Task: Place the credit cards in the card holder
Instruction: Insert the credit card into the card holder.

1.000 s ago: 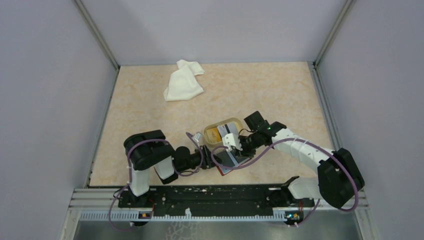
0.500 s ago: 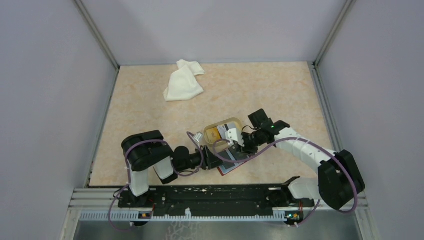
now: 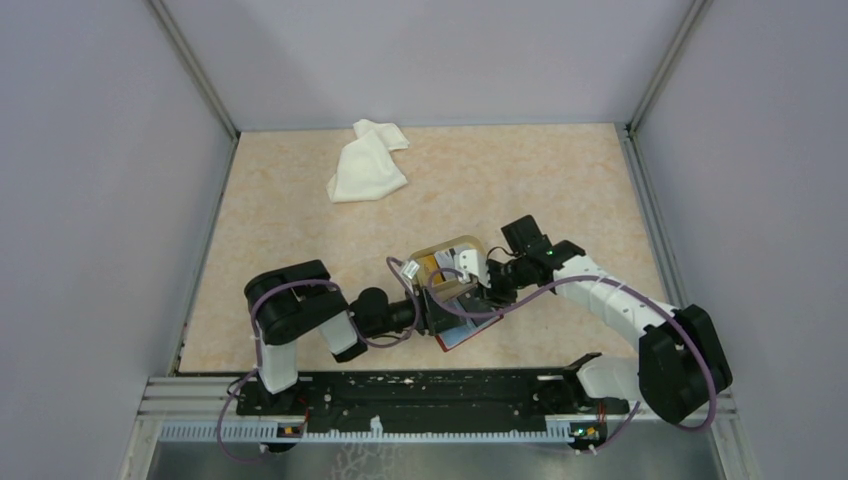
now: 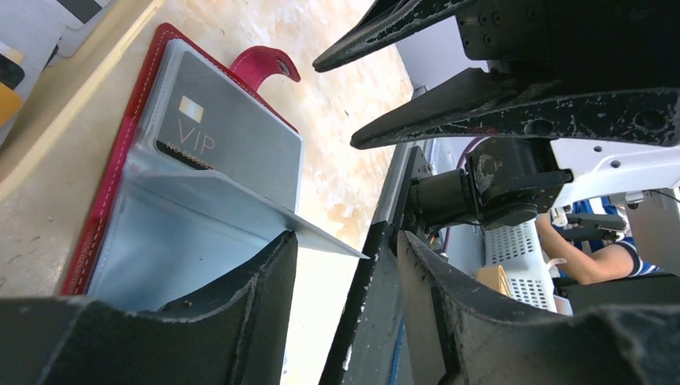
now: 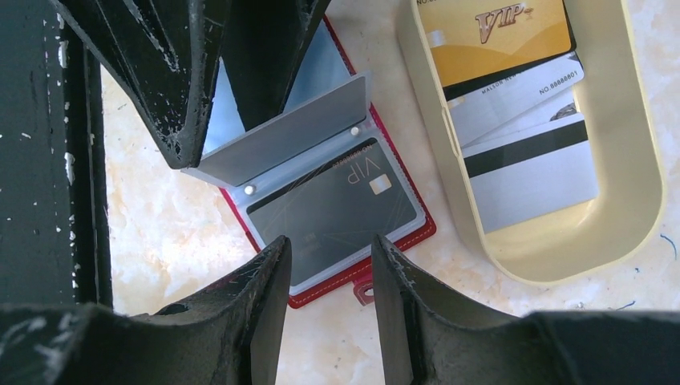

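My left gripper's (image 4: pixel 345 241) parted fingers straddle the red leather-like folding card holder's (image 4: pixel 116 160) clear plastic leaf (image 4: pixel 224 200) at centre frame, keeping a pocket exposed. My right gripper (image 5: pixel 330 241) hovers half-open and empty.

light: bright, even, frm above | shadows: soft, faint | glare: pale sheen on grey card (image 4: pixel 228 132) | blur: fingers (image 5: pixel 240 321) soft at bottom of wrist pics | top view: sharp
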Tool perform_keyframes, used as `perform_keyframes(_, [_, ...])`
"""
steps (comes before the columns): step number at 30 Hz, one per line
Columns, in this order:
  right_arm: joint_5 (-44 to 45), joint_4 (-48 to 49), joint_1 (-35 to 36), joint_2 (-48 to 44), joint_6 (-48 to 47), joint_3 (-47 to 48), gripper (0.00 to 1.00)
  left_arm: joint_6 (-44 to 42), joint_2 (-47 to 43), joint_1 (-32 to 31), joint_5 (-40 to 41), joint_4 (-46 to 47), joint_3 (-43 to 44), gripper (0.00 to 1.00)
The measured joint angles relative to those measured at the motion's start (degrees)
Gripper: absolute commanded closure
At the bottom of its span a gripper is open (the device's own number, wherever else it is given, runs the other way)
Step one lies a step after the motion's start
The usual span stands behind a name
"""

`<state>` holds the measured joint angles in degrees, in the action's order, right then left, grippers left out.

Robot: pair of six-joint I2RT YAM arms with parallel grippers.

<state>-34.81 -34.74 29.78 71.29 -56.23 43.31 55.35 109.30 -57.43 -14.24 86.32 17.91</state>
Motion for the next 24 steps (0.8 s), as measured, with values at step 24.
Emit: perform_keyframes(24, [-2.3, 3.9, -5.6, -3.5, 7.5, 0.3, 0.56, -4.1, -2.0, -0.8, 1.4, -12.6, 8.9, 0.45])
